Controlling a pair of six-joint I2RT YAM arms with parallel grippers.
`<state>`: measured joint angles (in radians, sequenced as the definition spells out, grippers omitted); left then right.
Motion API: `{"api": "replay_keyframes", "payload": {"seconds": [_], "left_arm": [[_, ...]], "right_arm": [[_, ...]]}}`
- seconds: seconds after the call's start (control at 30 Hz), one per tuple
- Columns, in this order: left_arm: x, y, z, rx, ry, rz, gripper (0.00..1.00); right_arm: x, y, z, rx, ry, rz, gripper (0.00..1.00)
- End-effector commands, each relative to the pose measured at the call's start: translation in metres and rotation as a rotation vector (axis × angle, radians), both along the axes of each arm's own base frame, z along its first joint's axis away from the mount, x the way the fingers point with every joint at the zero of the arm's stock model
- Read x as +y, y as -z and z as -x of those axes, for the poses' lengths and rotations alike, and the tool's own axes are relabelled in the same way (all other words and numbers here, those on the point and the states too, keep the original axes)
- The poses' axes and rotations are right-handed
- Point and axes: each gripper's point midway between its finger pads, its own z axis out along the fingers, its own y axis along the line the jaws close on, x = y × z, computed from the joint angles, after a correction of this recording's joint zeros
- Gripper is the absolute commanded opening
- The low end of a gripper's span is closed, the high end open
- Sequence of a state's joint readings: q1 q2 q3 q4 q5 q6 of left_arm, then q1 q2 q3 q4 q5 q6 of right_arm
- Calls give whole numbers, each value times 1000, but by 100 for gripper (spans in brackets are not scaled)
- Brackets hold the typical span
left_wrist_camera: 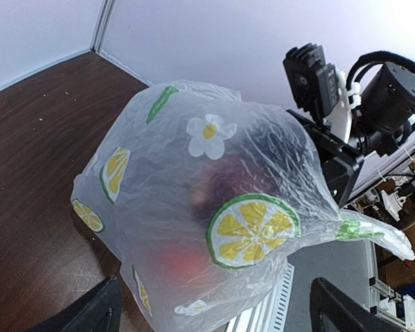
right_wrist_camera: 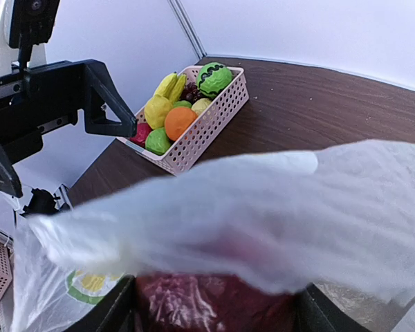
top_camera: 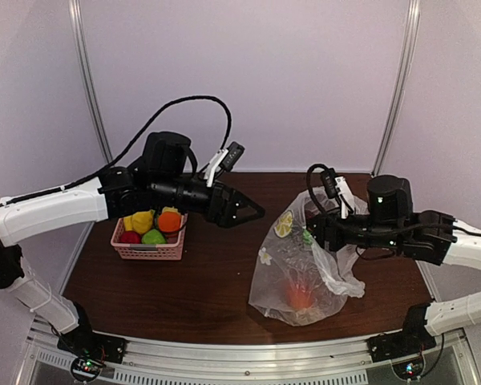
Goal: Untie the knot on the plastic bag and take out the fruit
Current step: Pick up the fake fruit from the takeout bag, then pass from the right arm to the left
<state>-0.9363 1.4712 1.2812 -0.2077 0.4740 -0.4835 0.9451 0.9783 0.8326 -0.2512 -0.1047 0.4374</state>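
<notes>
The clear plastic bag [top_camera: 305, 261] with lemon prints hangs from my right gripper [top_camera: 314, 233] near the table's right side. In the right wrist view my right gripper [right_wrist_camera: 214, 315] is shut on a dark red fruit [right_wrist_camera: 207, 304] wrapped in bag film. A reddish-orange fruit [top_camera: 299, 297] lies in the bag's bottom and also shows in the left wrist view [left_wrist_camera: 173, 266]. A loose handle tail [left_wrist_camera: 363, 232] sticks out; I see no knot. My left gripper [top_camera: 248, 212] is open and empty, facing the bag [left_wrist_camera: 207, 187] from the left.
A pink slotted basket [top_camera: 148, 250] stands at the left under the left arm. It holds an orange [right_wrist_camera: 179, 122], a long yellow fruit [right_wrist_camera: 167, 86], a green ball with dark patches [right_wrist_camera: 214, 77], grapes and others. The table's front edge is near the bag.
</notes>
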Motion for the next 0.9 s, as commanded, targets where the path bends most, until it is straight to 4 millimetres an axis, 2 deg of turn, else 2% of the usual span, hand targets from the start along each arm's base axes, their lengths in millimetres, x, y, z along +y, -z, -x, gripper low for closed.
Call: {"api": "replay_keyframes", "payload": {"seconds": [0.0, 0.17, 0.57, 0.73, 0.87], "left_arm": [[-1, -24, -5, -60, -28, 45, 96], [2, -34, -4, -69, -34, 56, 96], [15, -67, 3, -106, -48, 111, 95], [17, -85, 9, -105, -33, 168, 95], [17, -100, 13, -79, -26, 230, 95]], "right_arm": [[-26, -9, 3, -15, 58, 82, 50], [-44, -28, 9, -37, 83, 100, 50], [-65, -109, 13, -186, 101, 71, 51], [-48, -137, 14, -249, 40, 5, 52], [-14, -147, 19, -282, -89, -84, 52]]}}
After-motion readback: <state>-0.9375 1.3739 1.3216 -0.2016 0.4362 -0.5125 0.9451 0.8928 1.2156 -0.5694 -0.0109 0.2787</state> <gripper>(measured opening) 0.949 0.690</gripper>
